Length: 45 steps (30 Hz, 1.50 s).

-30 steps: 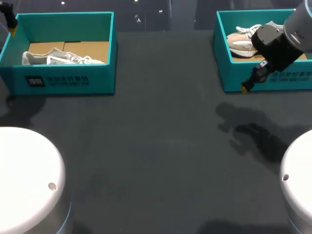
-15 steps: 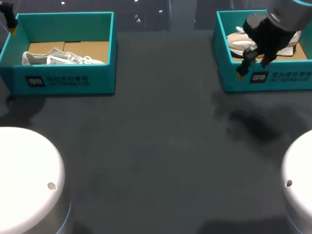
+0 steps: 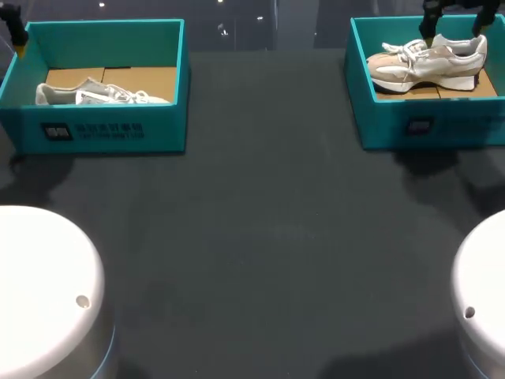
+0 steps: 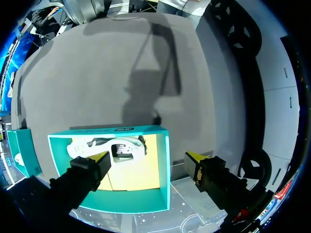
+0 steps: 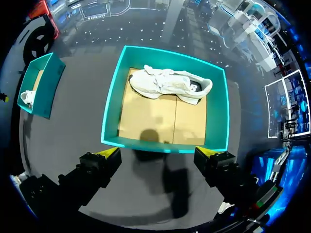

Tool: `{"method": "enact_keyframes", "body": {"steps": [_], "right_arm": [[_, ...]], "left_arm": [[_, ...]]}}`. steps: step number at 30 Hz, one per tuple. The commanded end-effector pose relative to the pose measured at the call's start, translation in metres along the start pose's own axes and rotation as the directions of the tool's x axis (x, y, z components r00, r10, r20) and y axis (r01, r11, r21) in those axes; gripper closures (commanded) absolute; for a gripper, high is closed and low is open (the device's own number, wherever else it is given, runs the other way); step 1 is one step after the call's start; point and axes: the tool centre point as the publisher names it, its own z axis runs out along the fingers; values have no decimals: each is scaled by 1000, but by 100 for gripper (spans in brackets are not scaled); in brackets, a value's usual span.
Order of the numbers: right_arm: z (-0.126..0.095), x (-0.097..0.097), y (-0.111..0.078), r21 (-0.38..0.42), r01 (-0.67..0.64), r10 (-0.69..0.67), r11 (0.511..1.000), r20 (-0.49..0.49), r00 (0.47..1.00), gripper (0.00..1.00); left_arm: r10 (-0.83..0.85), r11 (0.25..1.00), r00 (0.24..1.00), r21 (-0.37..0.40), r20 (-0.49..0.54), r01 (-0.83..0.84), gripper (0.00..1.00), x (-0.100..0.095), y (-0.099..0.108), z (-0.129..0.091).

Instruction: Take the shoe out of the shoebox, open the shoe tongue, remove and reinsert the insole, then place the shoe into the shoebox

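White and beige, the right shoe (image 3: pixel 426 63) lay in the right shoebox (image 3: pixel 410 130), a teal carton at the far right of the table (image 3: pixel 260 237). Its toe pointed left and it rested on the brown cardboard floor (image 3: pixel 461 88) towards the far wall. A dark label (image 3: pixel 420 125) on the box's near wall carried pale print too small to read.

The right gripper (image 3: pixel 454 20) hung above the far edge of that box. In the right wrist view its fingers (image 5: pixel 109 154) stood wide apart with nothing between them, and the shoe (image 5: pixel 167 83) lay ahead of the gripper (image 5: pixel 156 153) on the far side of the box (image 5: pixel 111 114).

At the far left sat the left shoebox (image 3: pixel 110 130), also teal, with a white and grey left shoe (image 3: pixel 95 95) inside. Its near wall bore a dark label and lines of white lettering (image 3: pixel 93 131), not legible.

The left gripper (image 4: pixel 148 158) hovered over that box (image 4: pixel 165 170), fingers apart and empty, with the shoe (image 4: pixel 109 145) below. In the head view it showed only at the far left corner (image 3: pixel 14 30).
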Motion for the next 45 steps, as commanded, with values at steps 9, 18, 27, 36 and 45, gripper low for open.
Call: {"method": "enact_keyframes", "body": {"steps": [9,18,27,36,45], "right_arm": [[13,2,17,148,-24,19,989,36,999,0],[44,-35,77,111,-102,85,989,150,985,0],[80,-79,108,111,-152,139,982,122,983,0],[80,-79,108,111,-152,139,982,122,983,0],[108,-112,129,108,-235,220,966,136,966,0]], "left_arm": [[1,1000,1000,-1,-2,-1,0,0,-1,-1],[1,1000,1000,-1,-2,-1,0,0,-1,-1],[1,1000,1000,-1,-2,-1,0,0,-1,-1],[1,1000,1000,-1,-2,-1,0,0,-1,-1],[1,1000,1000,-1,-2,-1,0,0,-1,-1]]}}
